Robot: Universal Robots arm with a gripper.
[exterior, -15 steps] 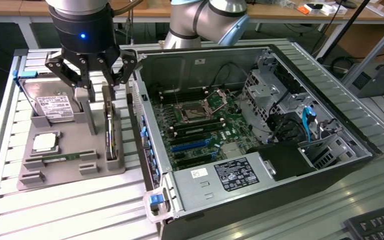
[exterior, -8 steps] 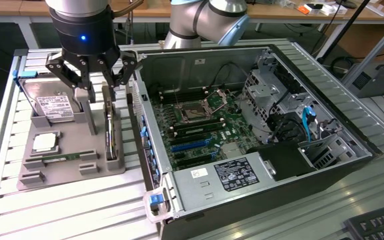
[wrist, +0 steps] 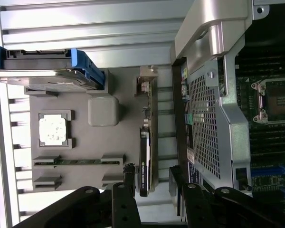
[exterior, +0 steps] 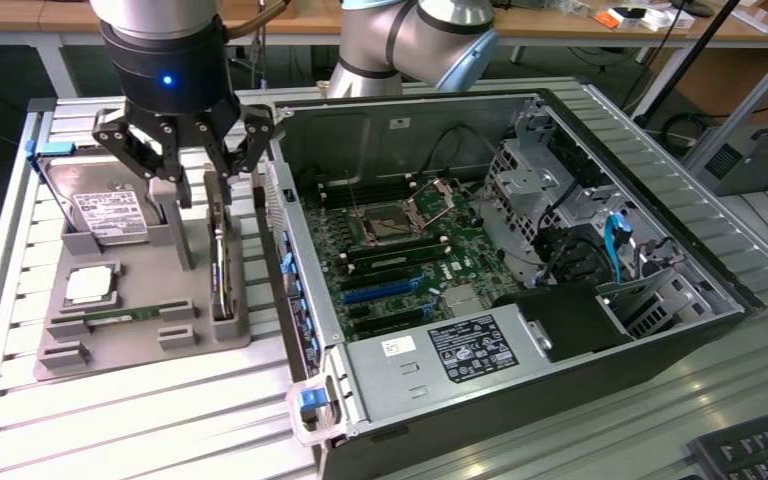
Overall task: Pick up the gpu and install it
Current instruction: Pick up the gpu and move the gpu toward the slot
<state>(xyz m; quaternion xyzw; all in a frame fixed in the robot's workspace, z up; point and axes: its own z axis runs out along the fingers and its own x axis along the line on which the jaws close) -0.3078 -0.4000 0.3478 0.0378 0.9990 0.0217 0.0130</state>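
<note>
The gpu (exterior: 224, 285) is a thin dark card standing on edge in a slot of the grey tray (exterior: 144, 350), next to the open computer case (exterior: 491, 260). My gripper (exterior: 200, 212) hangs just above the card's near half, open, with one finger on each side of it. In the wrist view the gpu (wrist: 145, 142) runs between the two dark fingertips (wrist: 128, 178), with a gap on both sides. Its silvery bracket end (wrist: 146, 80) points away from the fingers. Nothing is held.
The tray also carries a silver hard drive (exterior: 104, 210), a CPU (exterior: 91, 285) and a green RAM stick (exterior: 124, 315). A grey post (wrist: 103, 110) stands close beside the card. The case wall (wrist: 213, 118) rises right next to the tray, and the motherboard (exterior: 398, 260) lies inside.
</note>
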